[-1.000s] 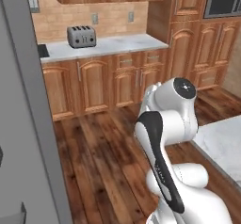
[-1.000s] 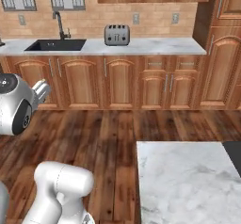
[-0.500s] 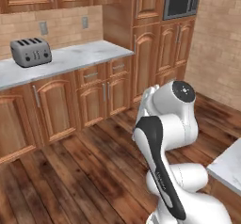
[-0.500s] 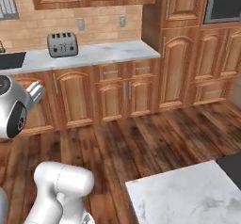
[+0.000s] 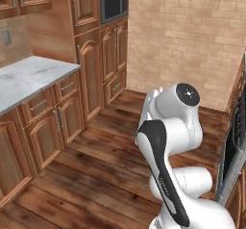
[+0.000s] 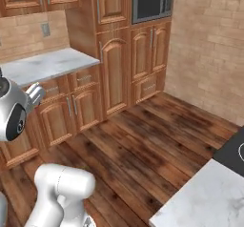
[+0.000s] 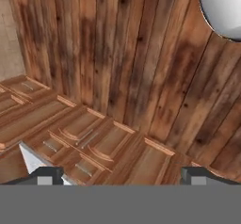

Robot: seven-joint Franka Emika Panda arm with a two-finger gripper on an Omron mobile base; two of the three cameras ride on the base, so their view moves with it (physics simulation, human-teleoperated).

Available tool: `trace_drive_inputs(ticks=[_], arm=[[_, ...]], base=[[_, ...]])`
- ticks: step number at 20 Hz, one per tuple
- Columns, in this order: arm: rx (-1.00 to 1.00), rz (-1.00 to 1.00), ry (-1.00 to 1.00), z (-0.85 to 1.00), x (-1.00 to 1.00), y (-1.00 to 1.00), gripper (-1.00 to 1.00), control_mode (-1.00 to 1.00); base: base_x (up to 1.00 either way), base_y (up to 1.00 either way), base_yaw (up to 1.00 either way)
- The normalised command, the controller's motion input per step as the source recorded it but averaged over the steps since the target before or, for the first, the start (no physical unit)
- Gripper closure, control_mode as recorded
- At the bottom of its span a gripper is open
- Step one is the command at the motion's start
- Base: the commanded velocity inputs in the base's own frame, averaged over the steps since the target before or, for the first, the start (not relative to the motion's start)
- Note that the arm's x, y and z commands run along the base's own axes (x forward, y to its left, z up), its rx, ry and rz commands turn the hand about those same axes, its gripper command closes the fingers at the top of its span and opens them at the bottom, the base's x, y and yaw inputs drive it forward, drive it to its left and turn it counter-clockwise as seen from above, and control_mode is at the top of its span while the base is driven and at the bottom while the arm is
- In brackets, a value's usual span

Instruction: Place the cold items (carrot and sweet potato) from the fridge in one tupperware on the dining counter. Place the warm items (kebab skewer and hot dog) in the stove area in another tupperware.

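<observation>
Base turned past toaster, pincer wide, empty

A built-in microwave sits high in wooden cabinets, beside a brick wall; a marble worktop tops lower cabinets over plank floor.

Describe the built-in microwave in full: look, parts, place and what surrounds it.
The microwave is built into a tall wooden cabinet column beside the brick wall. It has a grey, metallic-looking frame around a dark, glossy door window, with a narrower strip at its right edge, probably the controls. Its door is shut. It sits flush with the cabinet front, above two arched cabinet doors and beside a tall door on its left. Nothing rests against it, and its top is cut off by the picture edge.
</observation>
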Motion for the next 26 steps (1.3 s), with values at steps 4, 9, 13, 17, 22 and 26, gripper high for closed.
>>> trace_drive_inputs(ticks=[4, 9, 13, 17, 22, 26], arm=[[0.0, 0.0, 0.0, 0.0, 0.0, 0.0, -1.0, 1.0], [0.0, 0.0, 0.0, 0.0, 0.0, 0.0, -1.0, 1.0], [0.0, 0.0, 0.0, 0.0, 0.0, 0.0, -1.0, 1.0], [0.0, 0.0, 0.0, 0.0, 0.0, 0.0, -1.0, 1.0], [0.0, 0.0, 0.0, 0.0, 0.0, 0.0, -1.0, 1.0], [0.0, 0.0, 0.0, 0.0, 0.0, 0.0, -1.0, 1.0]], base=[[0.66, 0.62, -0.66], [0.6, 0.74, -0.6], [0.7, 0.67, -0.66], [0.73, 0.64, -0.66], [0.83, 0.63, -0.65], [0.92, 0.61, -0.63]])
